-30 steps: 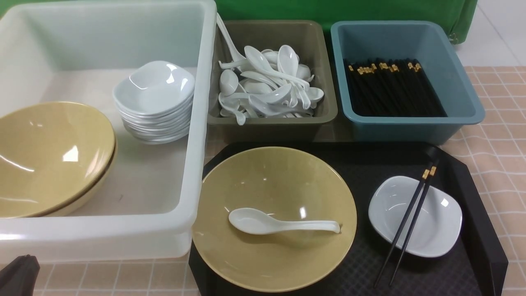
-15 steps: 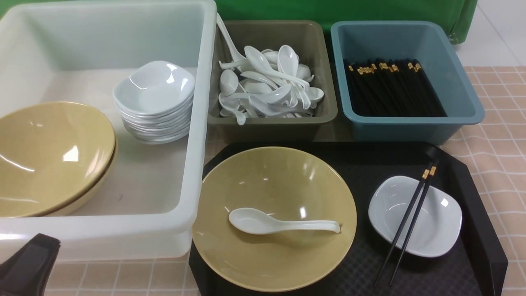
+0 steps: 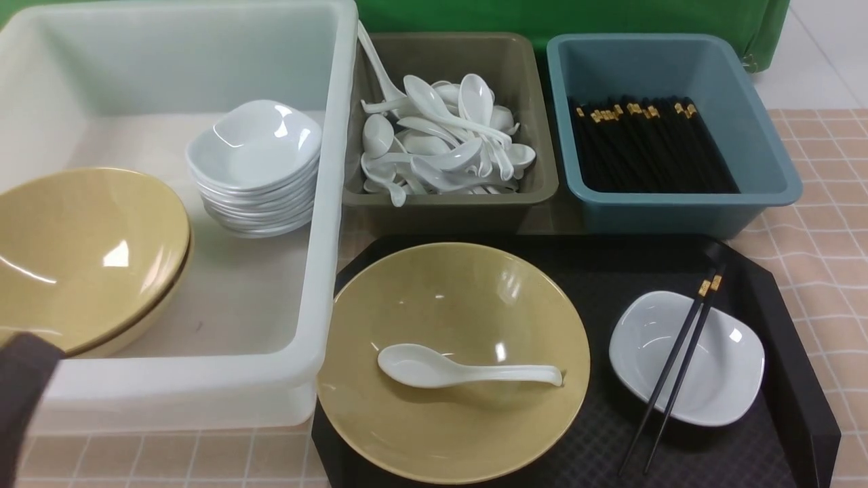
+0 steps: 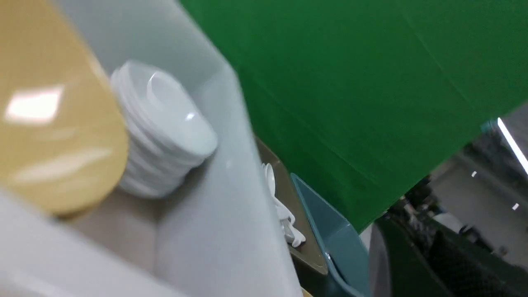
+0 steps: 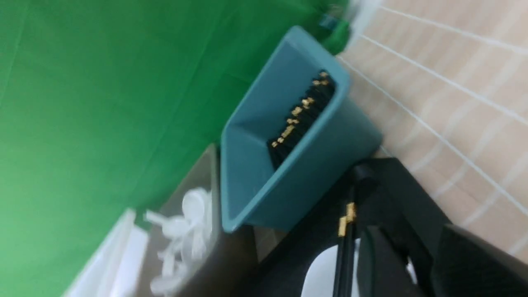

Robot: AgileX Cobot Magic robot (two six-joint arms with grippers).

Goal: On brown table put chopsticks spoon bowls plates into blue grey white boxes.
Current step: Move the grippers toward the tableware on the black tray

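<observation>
Blurred. White box (image 4: 225, 231): yellow bowl (image 4: 49, 136), plates (image 4: 165, 123) at its 2 o'clock. Grey box (image 4: 304, 245), spoons (image 4: 284, 214), blue box (image 4: 334, 235) at 3 o'clock.

Mustard-yellow bowl (image 3: 453, 298), white spoon (image 3: 461, 369), black gold-banded chopsticks (image 3: 680, 362), black tray (image 3: 610, 271), teal box (image 3: 668, 207), peach checked tablecloth (image 3: 820, 257)

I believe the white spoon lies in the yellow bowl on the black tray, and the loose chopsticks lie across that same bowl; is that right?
Not quite: the front view shows the loose chopsticks lying across the small white dish, not the yellow bowl. The white spoon does lie in the yellow bowl on the black tray.
</observation>
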